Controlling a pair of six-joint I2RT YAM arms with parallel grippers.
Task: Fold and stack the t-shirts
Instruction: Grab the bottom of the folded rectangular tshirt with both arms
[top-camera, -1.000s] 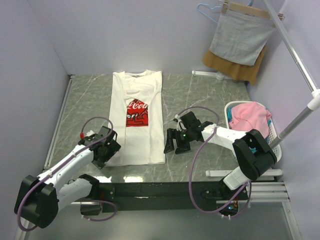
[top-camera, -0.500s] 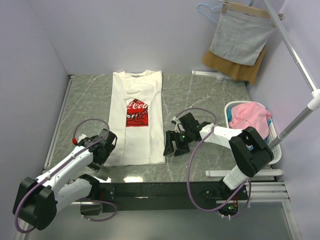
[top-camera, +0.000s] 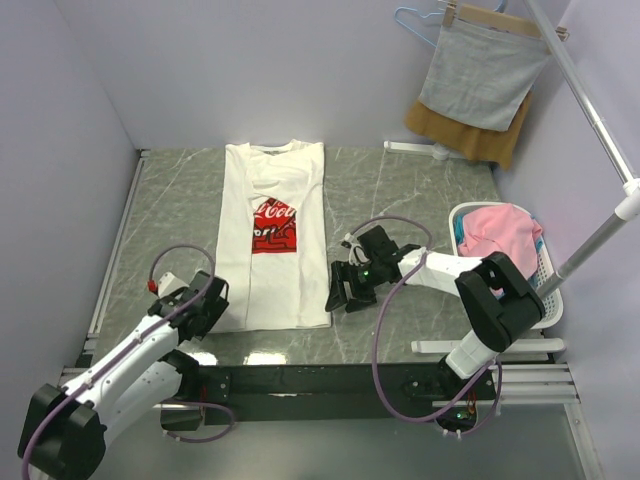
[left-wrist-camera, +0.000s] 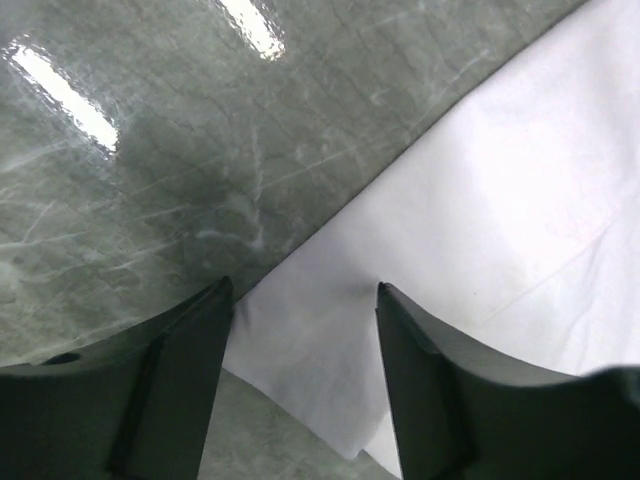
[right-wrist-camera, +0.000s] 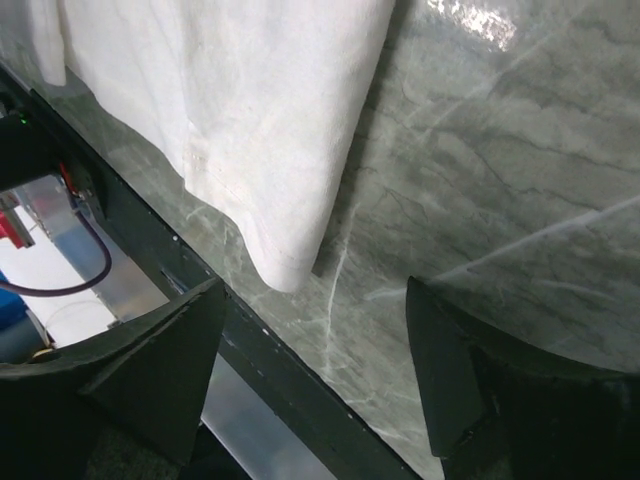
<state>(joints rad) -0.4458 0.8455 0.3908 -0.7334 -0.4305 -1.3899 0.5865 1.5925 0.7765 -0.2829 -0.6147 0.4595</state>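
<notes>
T-shirt (top-camera: 272, 235) is lying flat and print up, left of the table's (top-camera: 420, 190) middle, sleeves folded in so it is reading as one narrow strip. Its long axis is running straight from the table's near edge to its far edge, with the hem (top-camera: 270, 325) sitting at the near edge.

Left gripper (left-wrist-camera: 300, 290) is sitting at the table's near-left, right at the hem's left corner. The wrist view is showing the cloth's edge passing between the fingers. Jaws are standing apart, nothing pinched yet. Can't tell whether the pads are touching fabric.

Right gripper (right-wrist-camera: 315, 285) is hanging by the table's near-middle, just beside the hem's right corner and over bare stone. That corner is lying slightly off the gap's centre, with the rest of the cloth ahead. Jaws are spread wide, holding nothing.

My read: both arms are lining up to pinch the hem corners, then carry them along the long axis toward the table's far edge. Left is nearer, already straddling its corner. Right is needing a small sideways shift onto the cloth first, or the fold is going to skew.
</notes>
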